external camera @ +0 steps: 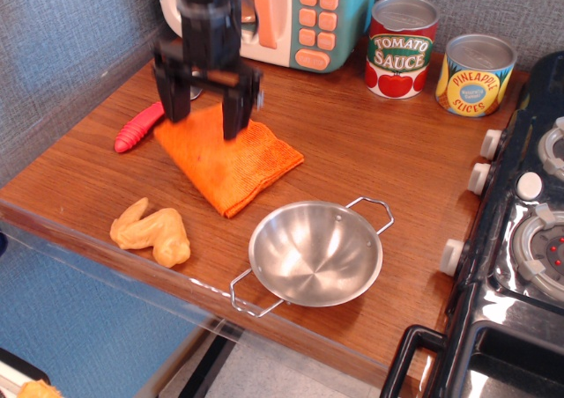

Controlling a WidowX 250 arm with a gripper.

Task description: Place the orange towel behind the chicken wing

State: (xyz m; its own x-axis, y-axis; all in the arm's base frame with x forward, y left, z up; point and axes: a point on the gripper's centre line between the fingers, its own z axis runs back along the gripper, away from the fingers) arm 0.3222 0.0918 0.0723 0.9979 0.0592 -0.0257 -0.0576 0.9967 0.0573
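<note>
One wooden counter (370, 169) carries everything here, with a black toy stove (520, 239) along its right edge and a grey textured wall behind. At the back stands a teal and cream toy microwave (304, 15) with orange buttons. The robot arm reaches down in front of it, and its black gripper (206, 107) hangs above the far edge of the orange towel (231, 160); motion blur softens it. The two fingers (233, 112) are spread wide apart with nothing between them, and their tips appear to sit just over the cloth, though contact cannot be judged. The orange towel lies partly on the counter, its left part lifted, turned like a diamond, its near corner pointing toward the front edge. It sits behind and to the right of the chicken wing (152, 232), with a strip of bare wood between them. A steel bowl (315, 253) with two wire handles rests near the front edge, just right of the towel's near corner. A tomato sauce can (402, 47) and a pineapple slices can (475, 75) stand side by side at the back right. A pink-handled spoon (139, 127) lies just left of the towel, partly hidden by the gripper. The chicken wing rests near the front left corner.
</note>
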